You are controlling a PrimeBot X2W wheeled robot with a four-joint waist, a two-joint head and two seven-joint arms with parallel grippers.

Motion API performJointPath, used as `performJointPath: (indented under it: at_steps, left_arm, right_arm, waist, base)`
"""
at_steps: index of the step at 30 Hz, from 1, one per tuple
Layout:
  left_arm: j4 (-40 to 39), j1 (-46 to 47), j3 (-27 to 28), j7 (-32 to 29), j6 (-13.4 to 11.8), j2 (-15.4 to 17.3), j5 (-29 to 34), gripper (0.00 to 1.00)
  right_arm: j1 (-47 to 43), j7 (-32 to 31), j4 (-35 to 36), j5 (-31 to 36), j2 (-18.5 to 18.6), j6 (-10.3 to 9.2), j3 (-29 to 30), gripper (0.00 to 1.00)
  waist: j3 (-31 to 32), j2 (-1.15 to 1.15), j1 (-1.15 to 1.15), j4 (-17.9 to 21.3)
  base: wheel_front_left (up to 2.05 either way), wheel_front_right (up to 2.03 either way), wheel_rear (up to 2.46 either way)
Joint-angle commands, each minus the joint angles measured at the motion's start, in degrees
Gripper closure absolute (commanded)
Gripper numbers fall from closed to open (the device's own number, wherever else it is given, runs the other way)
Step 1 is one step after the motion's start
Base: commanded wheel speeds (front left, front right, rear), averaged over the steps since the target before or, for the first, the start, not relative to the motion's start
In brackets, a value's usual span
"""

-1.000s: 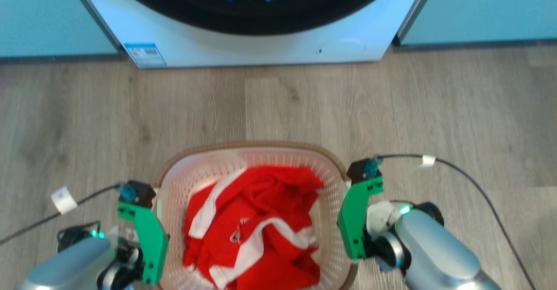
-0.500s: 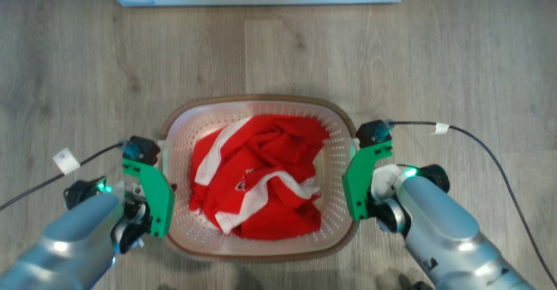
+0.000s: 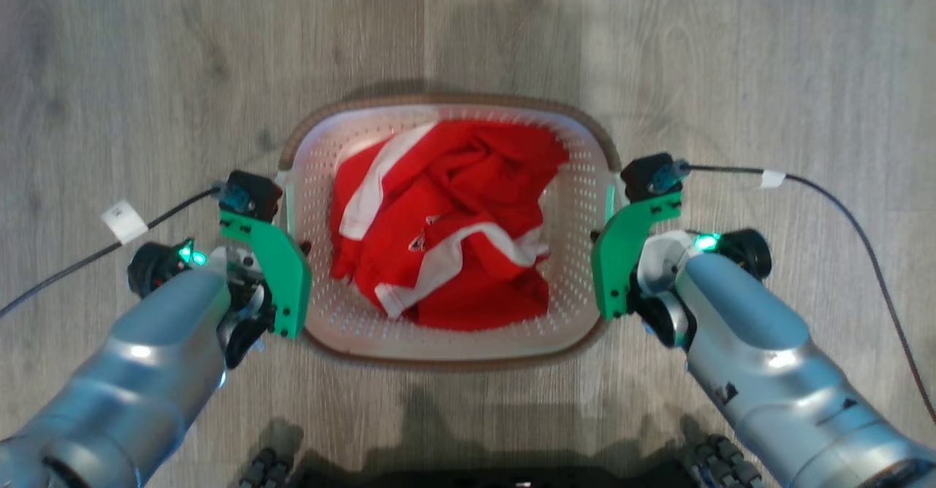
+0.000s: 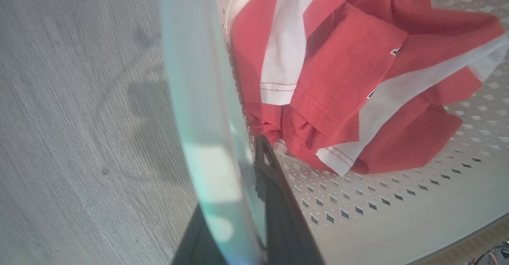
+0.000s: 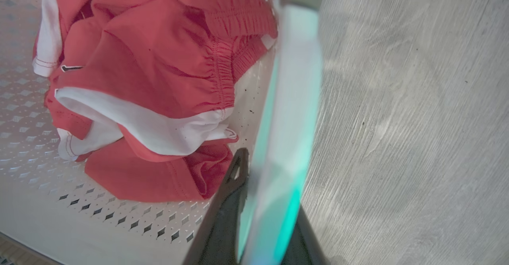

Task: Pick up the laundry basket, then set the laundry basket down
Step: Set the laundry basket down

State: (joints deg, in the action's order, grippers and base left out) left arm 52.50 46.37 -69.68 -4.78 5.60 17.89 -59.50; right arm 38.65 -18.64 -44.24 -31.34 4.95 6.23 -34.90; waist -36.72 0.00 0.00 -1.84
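The laundry basket [image 3: 439, 100], cream-white and perforated with a brown rim, hangs between my two arms over the wooden floor. A red and white garment [image 3: 446, 224] lies crumpled inside it. My left gripper [image 3: 291, 265] is shut on the basket's left handle [image 4: 199, 118], one dark finger [image 4: 274, 185] inside the wall and the other outside. My right gripper [image 3: 608, 254] is shut on the right handle [image 5: 290, 98], with its inner finger [image 5: 234, 173] beside the cloth. In the left wrist view, a shadow lies on the floor apart from the basket.
Grey-brown wooden floor [image 3: 146, 71] surrounds the basket on all sides. A black cable [image 3: 841, 195] trails from each wrist across the floor. My dark base [image 3: 512, 477] shows at the bottom edge, just behind the basket.
The head camera has tilted down, so the washing machine has left the top of the picture. Both grippers remain shut on the basket's handles, and the basket sits higher in the view.
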Motion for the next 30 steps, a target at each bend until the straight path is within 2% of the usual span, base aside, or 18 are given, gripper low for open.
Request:
performJointPath:
  at_steps: [1,11,30]
  left_arm:
    - [0.30,1.90,0.36,1.12,1.46,-0.20,1.37,1.00]
    - [7.87,5.54,-0.69,5.59,1.86,-5.33,1.06,1.00]
    - [10.45,7.61,-3.03,9.44,1.88,-6.02,-0.27,1.00]
  right_arm:
    - [1.07,2.04,1.32,-0.12,-2.07,1.25,-1.74,1.00]
    - [6.58,8.01,-5.12,-2.02,-2.07,1.25,-3.30,1.00]
    - [9.96,15.06,-12.40,-8.21,-2.07,1.25,-7.38,1.00]
  waist:
    - [-2.20,0.00,0.00,-0.72]
    - [-7.86,0.00,0.00,-1.50]
    - [-11.24,0.00,0.00,-1.21]
  base:
    - [0.00,0.00,0.00]
    - [0.00,0.00,0.00]
    - [0.00,0.00,0.00]
